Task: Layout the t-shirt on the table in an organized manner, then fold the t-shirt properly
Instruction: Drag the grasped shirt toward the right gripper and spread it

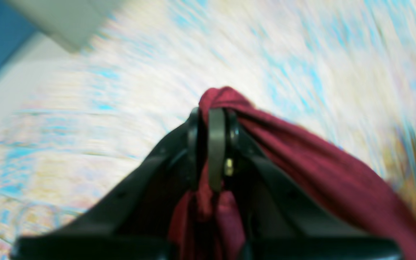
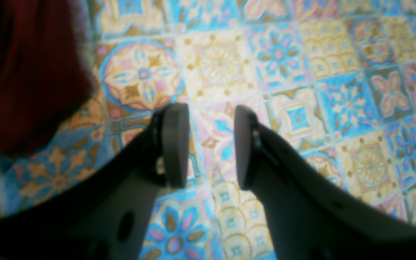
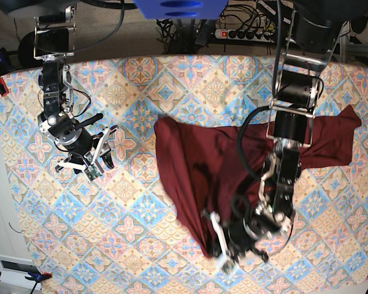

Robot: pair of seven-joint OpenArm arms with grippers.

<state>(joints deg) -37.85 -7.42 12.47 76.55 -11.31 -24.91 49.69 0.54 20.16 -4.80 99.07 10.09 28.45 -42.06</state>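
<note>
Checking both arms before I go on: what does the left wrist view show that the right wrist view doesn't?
Left wrist only: the left gripper shut on a bunched fold of the t-shirt, fabric trailing away beside it; the background is motion-blurred. Right wrist only: the right gripper open and empty over sharp tile patterns. Both: the patterned table and some maroon shirt.

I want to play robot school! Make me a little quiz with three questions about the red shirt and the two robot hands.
1. True or false: the t-shirt lies flat and neatly spread on the table.
2. Which gripper is pinching the shirt? A) left gripper B) right gripper C) both
3. Fill in: the right gripper's jaws are ____, with only patterned cloth between them.

Key:
1. False; it is bunched and rumpled.
2. A; red fabric is clamped in its shut jaws.
3. Open.
</note>
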